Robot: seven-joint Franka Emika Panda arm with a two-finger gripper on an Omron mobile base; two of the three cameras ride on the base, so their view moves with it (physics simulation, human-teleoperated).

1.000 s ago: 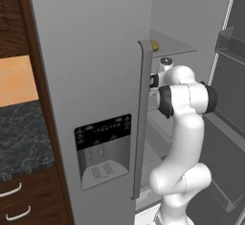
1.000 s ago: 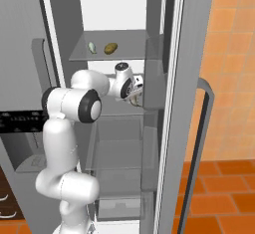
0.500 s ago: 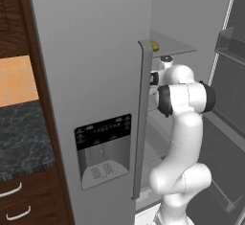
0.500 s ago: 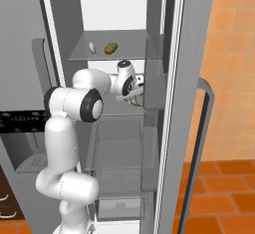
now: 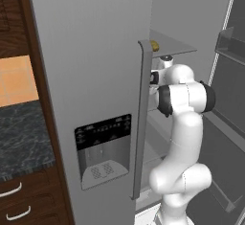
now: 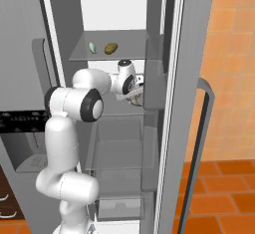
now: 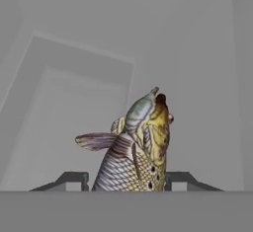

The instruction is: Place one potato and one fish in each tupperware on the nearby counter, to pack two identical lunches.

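Gripper [image 7: 127, 180] now closed around fish [image 7: 136, 149], inside grey fridge [image 6: 119, 9].

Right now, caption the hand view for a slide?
Hand closing around a fish inside the fridge.

I see the open fridge's upper grey shelf [image 6: 82, 55] carrying two things side by side, near but apart: a small pale grey-green slender fish [image 6: 92, 47] on the left and a golden-brown oval potato [image 6: 110, 48] on the right. From my left base camera, that potato [image 5: 154, 45] peeks out at the shelf [image 5: 177, 48] edge behind the door handle. Dark marbled stone counter [image 5: 21, 138] sits left of the fridge.
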